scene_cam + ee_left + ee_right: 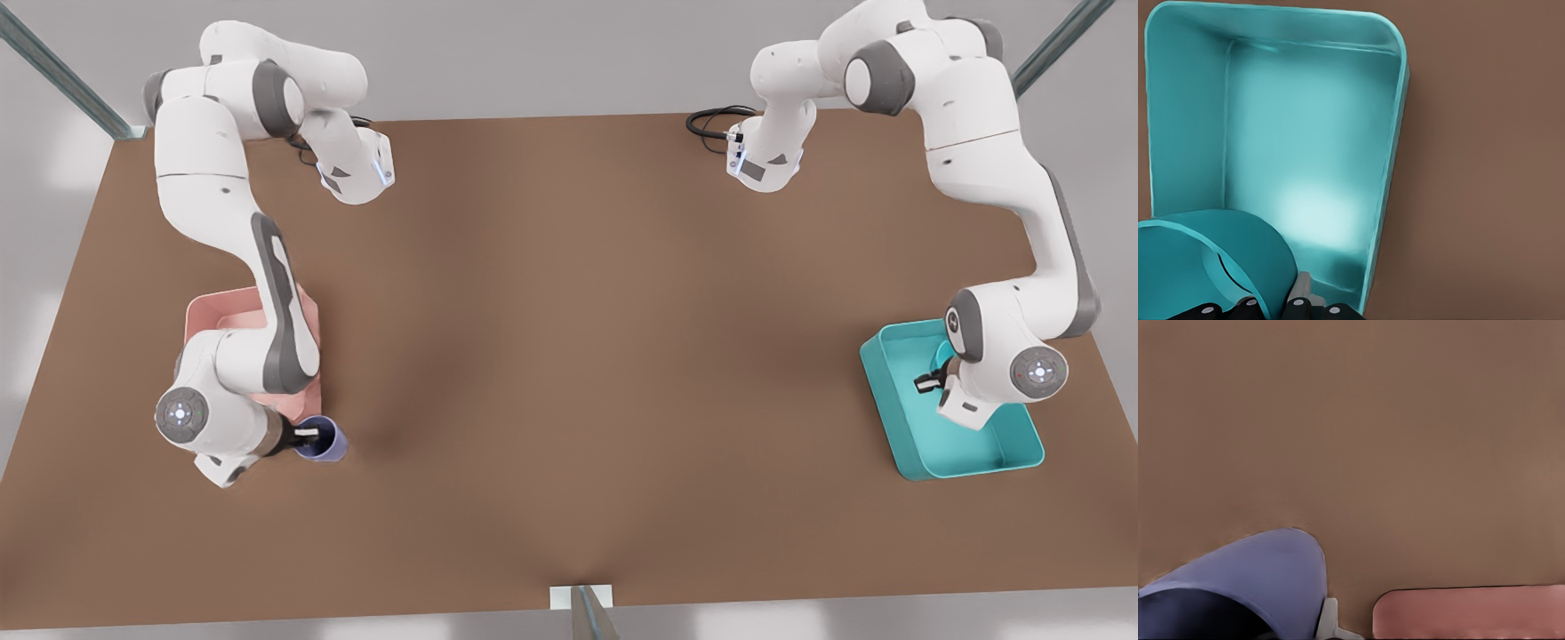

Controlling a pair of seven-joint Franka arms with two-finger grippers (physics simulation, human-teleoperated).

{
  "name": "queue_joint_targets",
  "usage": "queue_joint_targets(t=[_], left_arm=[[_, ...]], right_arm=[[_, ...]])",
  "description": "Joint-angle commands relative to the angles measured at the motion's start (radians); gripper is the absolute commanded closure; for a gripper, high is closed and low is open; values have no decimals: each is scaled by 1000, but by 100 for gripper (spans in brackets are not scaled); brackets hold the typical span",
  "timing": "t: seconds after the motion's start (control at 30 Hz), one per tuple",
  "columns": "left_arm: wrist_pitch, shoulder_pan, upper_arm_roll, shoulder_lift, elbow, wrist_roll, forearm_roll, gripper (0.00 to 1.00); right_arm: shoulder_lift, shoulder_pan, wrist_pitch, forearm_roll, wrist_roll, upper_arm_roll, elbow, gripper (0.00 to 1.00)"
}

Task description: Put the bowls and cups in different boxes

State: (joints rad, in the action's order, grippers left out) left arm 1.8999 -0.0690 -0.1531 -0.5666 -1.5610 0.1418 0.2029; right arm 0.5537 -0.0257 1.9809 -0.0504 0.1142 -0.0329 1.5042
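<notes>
The teal bowl (1218, 260) is small, round and shallow. It hangs tilted above the floor of the teal box (898, 444), an open rectangular bin with rounded corners at the front view's right. The lavender cup (322, 439), a handleless tumbler, stands just beside the near corner of the pale pink box (206, 313) at the front view's left, outside it; it seems slightly tilted, though whether it touches the table is unclear. The pink box is the same kind of bin.
</notes>
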Motion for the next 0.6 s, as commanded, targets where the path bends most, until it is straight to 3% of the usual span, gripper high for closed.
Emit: queue_joint_targets(t=[0.0, 0.17, 0.4, 0.43, 0.47, 0.57], left_arm=[[82, -12, 0, -29, 1, -48, 0, 79], [220, -55, 1, -133, 7, -48, 0, 79], [286, -83, 6, -205, 24, -74, -4, 79], [288, -84, 7, -205, 25, -76, -2, 27], [286, -86, 13, -204, 25, -76, -7, 0], [166, -87, 24, -104, 25, -74, -10, 0]], right_arm=[[-93, 55, -88, 0, 324, -4, 89, 79], [-184, 263, -100, 1, 611, -7, 225, 79], [-61, 271, 50, 49, 619, -8, 238, 79], [-28, 271, 102, 50, 619, -7, 237, 79], [-20, 270, 115, 49, 619, -7, 238, 79], [11, 259, 174, 49, 616, -7, 234, 79]])
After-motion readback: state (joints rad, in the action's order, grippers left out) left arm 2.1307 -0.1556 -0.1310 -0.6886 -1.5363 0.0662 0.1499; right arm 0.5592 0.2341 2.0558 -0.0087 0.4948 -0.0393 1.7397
